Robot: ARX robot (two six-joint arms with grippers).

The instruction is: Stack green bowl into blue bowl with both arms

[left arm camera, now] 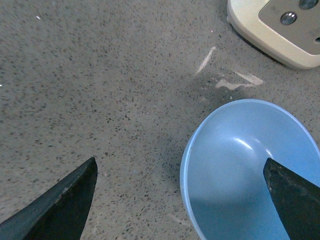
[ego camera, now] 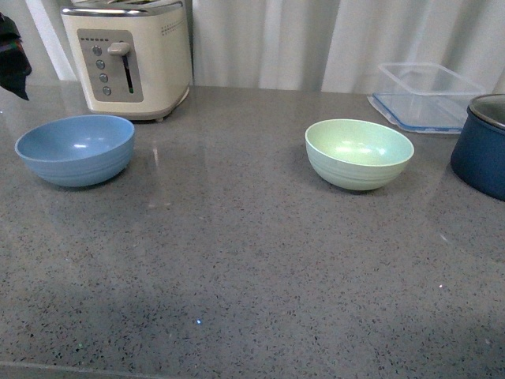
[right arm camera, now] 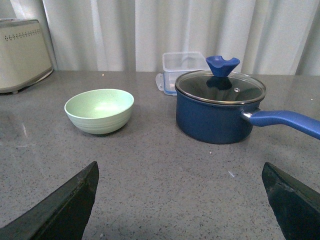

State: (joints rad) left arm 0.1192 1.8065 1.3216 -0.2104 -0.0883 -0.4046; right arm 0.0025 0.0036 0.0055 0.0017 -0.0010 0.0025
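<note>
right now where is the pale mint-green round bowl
The pale mint-green round bowl sits right of centre in the front view, left of the dark navy pot.

Green bowl point(ego camera: 359, 154), blue bowl point(ego camera: 75, 150): upright, seemingly empty, well apart.

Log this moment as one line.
green bowl: unstacked | blue bowl: empty | left gripper: open, above blue bowl rim | right gripper: open, facing green bowl

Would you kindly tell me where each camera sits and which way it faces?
Front: on the body, facing across the counter at blue bowl, green bowl, toaster; dark arm part at left edge.
Left wrist: looks down on the blue bowl; left fingers show.
Right wrist: low, faces green bowl and pot; right fingers show.
Front and right wrist share the green bowl.
</note>
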